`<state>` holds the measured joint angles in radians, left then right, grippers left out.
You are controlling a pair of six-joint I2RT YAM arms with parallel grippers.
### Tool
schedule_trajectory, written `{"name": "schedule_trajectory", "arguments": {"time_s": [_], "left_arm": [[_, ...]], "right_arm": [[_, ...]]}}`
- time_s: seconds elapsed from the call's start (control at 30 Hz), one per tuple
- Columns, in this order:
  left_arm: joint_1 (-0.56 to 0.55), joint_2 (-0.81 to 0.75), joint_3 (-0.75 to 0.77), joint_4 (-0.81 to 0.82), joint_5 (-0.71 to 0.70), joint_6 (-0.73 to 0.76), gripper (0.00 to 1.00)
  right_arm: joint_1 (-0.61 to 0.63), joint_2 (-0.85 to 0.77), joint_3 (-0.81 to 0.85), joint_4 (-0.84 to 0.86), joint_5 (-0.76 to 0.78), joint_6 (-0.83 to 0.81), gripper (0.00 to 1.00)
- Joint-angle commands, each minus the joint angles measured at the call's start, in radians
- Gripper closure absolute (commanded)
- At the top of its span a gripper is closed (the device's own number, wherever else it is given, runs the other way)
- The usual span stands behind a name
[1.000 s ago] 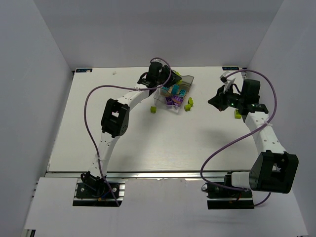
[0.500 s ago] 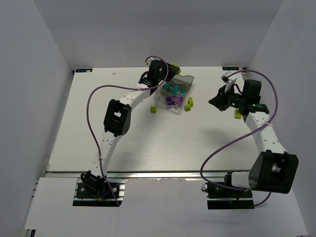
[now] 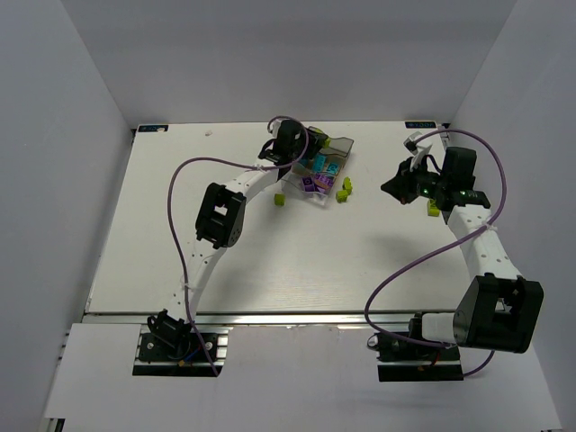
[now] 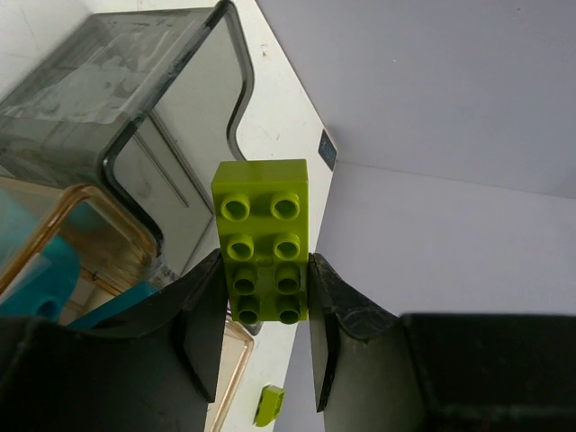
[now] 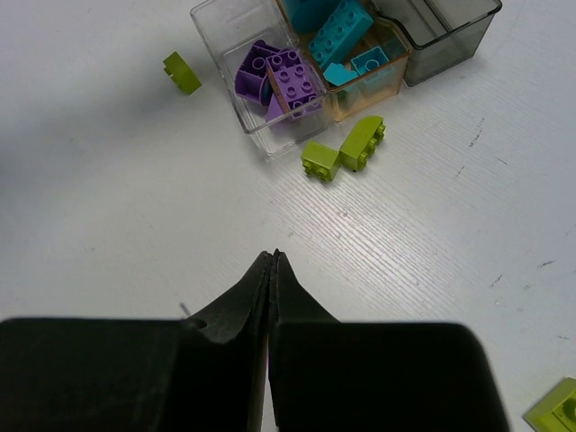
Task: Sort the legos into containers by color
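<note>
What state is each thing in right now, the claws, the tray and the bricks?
Left claw: shut on the long lime brick.
Right claw: shut, empty.
Tray: upright, purple bricks in one end compartment, cyan bricks in the middle.
Loose lime bricks: lying on the table beside the tray.

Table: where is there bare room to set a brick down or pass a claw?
Free: the broad stretch between left arm and right arm, nearer than the tray. Crowded: around the tray, loose green bricks beside it, left claw by it.
</note>
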<state>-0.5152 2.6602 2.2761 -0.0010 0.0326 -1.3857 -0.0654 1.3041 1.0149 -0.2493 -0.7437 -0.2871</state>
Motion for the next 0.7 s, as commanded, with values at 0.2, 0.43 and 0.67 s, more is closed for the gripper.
{"name": "schedule_trajectory", "arguments": {"time_s": [0.2,0.43,0.67], "left_arm": [[-0.005,-0.028,0.051,-0.022,0.007,-0.016,0.35],[-0.003,-0.055,0.037,-0.007,0.029,-0.013,0.35],[-0.003,-0.216,-0.067,0.034,0.085,0.094,0.52]], "right_arm": [[-0.005,-0.026,-0.016,0.025,-0.017,0.003,1.00],[-0.005,-0.035,-0.003,-0.004,-0.011,-0.014,1.00],[-0.007,-0.034,0.039,-0.051,0.038,-0.021,0.81]]}}
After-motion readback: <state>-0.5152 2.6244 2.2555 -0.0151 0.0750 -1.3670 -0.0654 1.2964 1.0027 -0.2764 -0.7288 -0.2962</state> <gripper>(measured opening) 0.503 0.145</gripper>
